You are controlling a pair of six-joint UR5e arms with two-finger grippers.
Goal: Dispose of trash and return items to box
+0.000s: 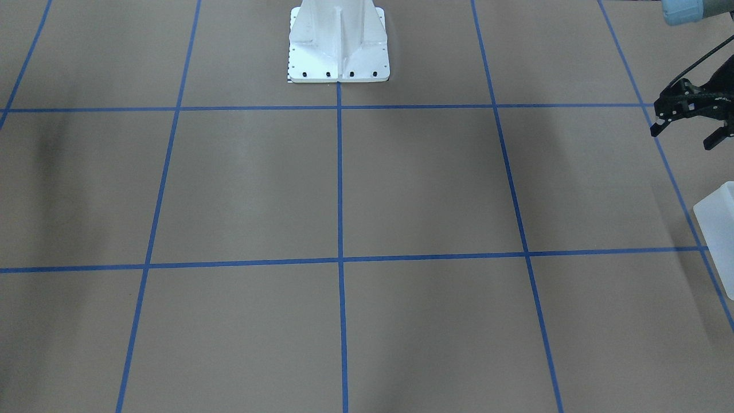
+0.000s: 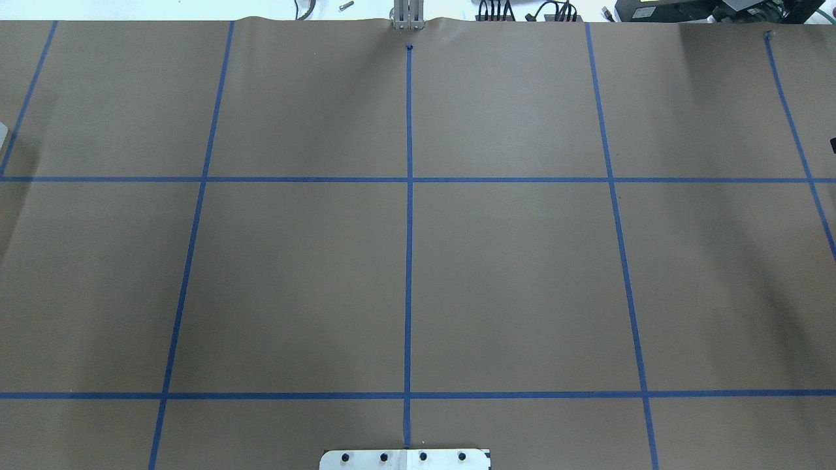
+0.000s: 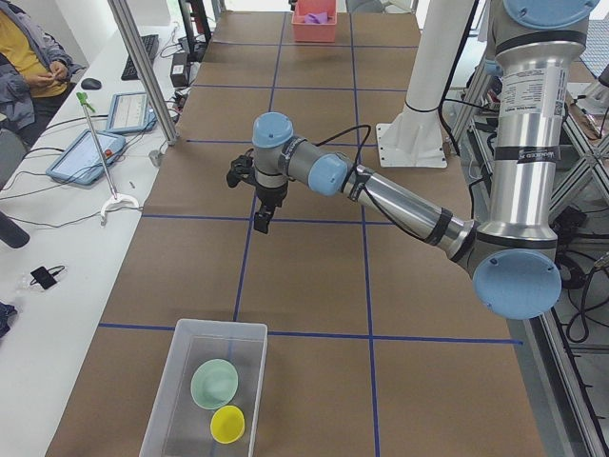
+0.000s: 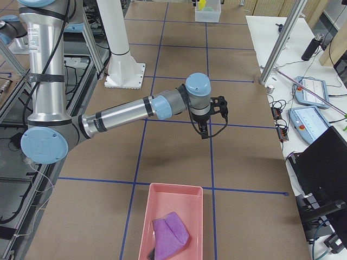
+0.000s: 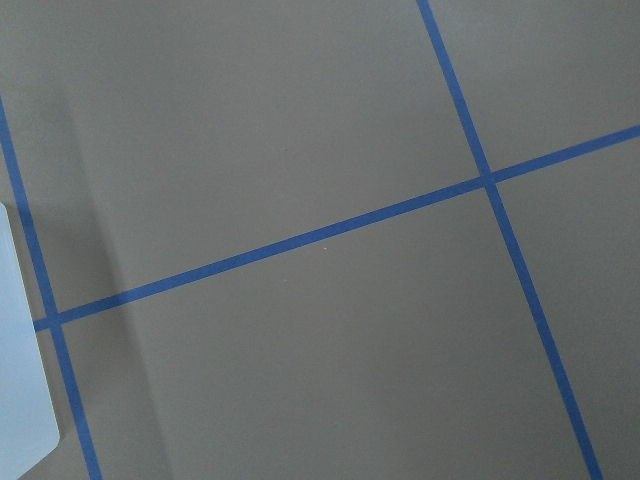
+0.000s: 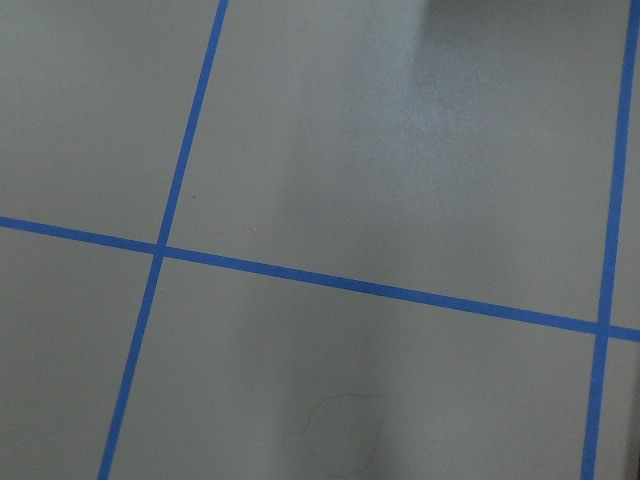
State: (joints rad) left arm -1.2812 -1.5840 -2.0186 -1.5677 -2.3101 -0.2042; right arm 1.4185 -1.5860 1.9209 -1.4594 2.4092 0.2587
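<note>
My left gripper [image 1: 685, 135] hangs open and empty above the brown table at the right edge of the front view. In the left side view it [image 3: 262, 221] is above a blue tape line, well short of the clear box [image 3: 219, 325]. The box holds a green bowl [image 3: 215, 384] and a yellow bowl [image 3: 227, 424]. My right gripper [image 4: 203, 131] shows only in the right side view, over bare table. I cannot tell whether it is open. The pink bin [image 4: 169, 187] in front of it holds a purple cloth [image 4: 171, 235].
The white robot pedestal [image 1: 338, 46] stands mid-table at the robot's side. Blue tape lines grid the brown paper. A side bench holds tablets [image 3: 86, 152], cables and a seated operator [image 3: 24, 57]. The clear box's corner shows at the front view's right edge [image 1: 719, 229].
</note>
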